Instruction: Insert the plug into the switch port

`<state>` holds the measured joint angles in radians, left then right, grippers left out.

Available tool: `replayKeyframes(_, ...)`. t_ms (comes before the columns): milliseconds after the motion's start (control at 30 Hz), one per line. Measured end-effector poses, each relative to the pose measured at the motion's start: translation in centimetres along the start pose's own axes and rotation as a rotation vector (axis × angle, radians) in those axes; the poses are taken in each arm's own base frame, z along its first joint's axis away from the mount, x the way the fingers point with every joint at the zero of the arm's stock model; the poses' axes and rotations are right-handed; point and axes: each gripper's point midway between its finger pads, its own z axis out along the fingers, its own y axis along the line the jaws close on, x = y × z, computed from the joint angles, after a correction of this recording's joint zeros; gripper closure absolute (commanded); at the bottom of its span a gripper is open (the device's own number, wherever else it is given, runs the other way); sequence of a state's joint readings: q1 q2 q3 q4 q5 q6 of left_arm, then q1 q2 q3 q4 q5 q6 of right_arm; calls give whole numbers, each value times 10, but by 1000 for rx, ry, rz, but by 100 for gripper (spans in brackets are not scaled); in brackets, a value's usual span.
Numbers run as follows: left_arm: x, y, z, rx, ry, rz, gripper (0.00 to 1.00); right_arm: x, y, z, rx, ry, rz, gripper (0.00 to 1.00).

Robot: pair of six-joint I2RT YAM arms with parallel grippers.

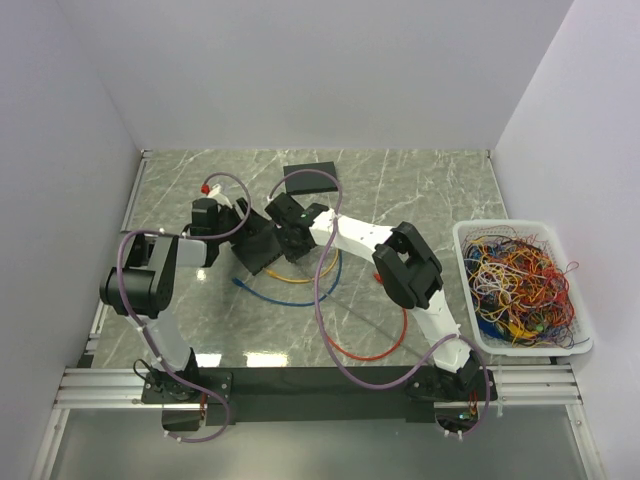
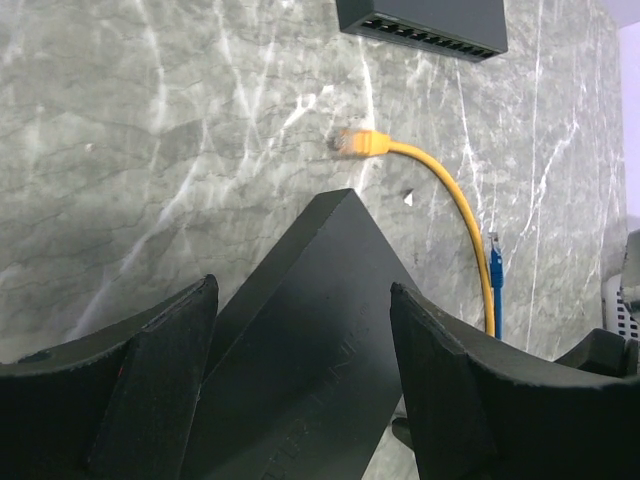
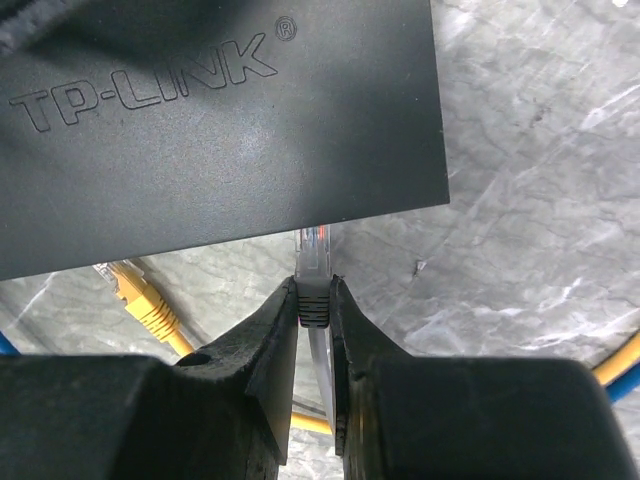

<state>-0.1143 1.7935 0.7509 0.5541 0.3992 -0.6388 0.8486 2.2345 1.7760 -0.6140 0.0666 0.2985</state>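
My left gripper is closing on a black TP-Link switch, whose body fills the gap between the two pads and whose corner points away over the marble. In the top view the switch sits tilted between the left gripper's open pads near the middle of the table. Right next to it, my right gripper is shut on a grey plug. The plug's clear tip meets the near edge of the switch. The port itself is hidden under that edge.
A second black switch lies at the back, its port row showing. A yellow cable plug and a blue cable lie on the marble. An orange cable loops in front. A white basket of tangled cables stands at right.
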Motion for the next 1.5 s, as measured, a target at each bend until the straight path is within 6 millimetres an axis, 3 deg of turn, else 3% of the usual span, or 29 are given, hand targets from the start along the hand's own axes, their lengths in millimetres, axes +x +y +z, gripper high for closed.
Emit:
replayKeyframes(767, 0, -4, 23, 49, 40, 22, 29, -11, -10, 9, 73, -16, -15, 100)
replayKeyframes(1500, 2, -9, 35, 96, 70, 57, 35, -12, -15, 11, 44, -167, -248, 100)
